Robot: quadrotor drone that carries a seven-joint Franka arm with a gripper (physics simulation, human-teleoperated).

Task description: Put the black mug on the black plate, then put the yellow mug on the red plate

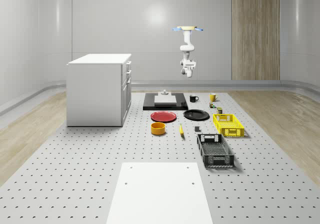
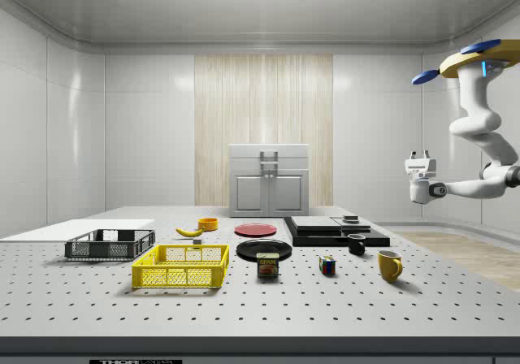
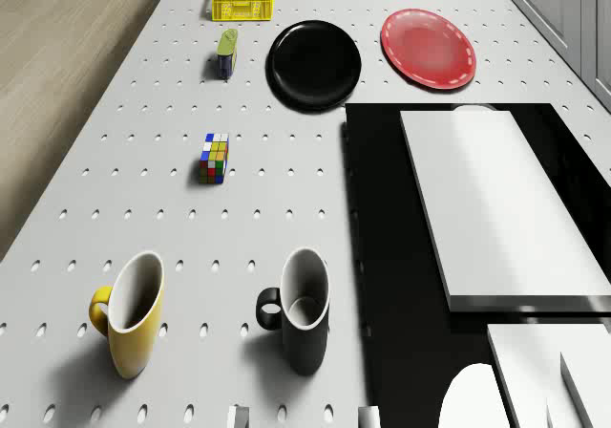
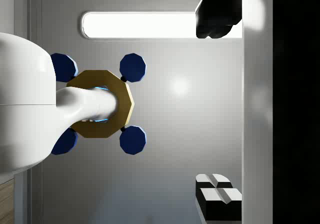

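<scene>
Hovers high beyond the table's far edge, gold-bodied drone (image 2: 484, 58) aloft, white two-finger pincer (image 2: 419, 158) hanging empty; finger state impossible to tell. Below it: glossy black mug (image 3: 298, 310) beside yellow mug (image 3: 128, 311); farther off, round black plate (image 3: 314, 63), red plate (image 3: 428, 48).

The small tin (image 2: 267, 266) on the table reads "SPAM"; lettering along the table's front edge (image 2: 130, 361) is unreadable.

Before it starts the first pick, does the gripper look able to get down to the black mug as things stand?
Probably yes. The black mug stands upright with open table around it, the yellow mug apart beside it. The gripper hangs high above, the drone hovering overhead.
</scene>
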